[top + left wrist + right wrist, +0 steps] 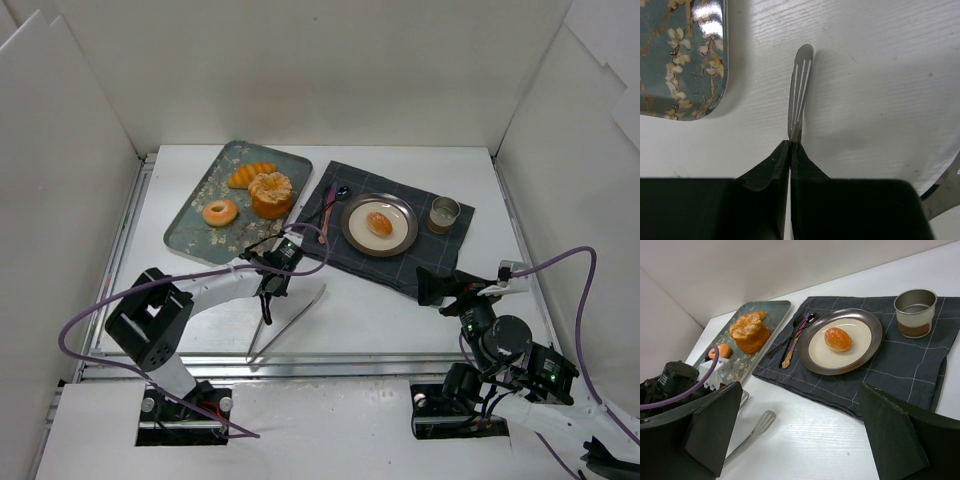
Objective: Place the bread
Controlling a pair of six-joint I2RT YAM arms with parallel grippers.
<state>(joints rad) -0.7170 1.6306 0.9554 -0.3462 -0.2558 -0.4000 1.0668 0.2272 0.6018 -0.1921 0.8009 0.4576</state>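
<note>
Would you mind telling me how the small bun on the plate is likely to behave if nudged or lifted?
The bread looks small and puffy, so probably light. Its rounded oval shape may rock or slide on the smooth plate. Its glossy top could be slightly slippery.

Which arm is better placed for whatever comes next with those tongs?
Left, probably. The bread lies on the plate; the left gripper is shut on the tongs, so it can set them down. The right gripper is open and empty.
</note>
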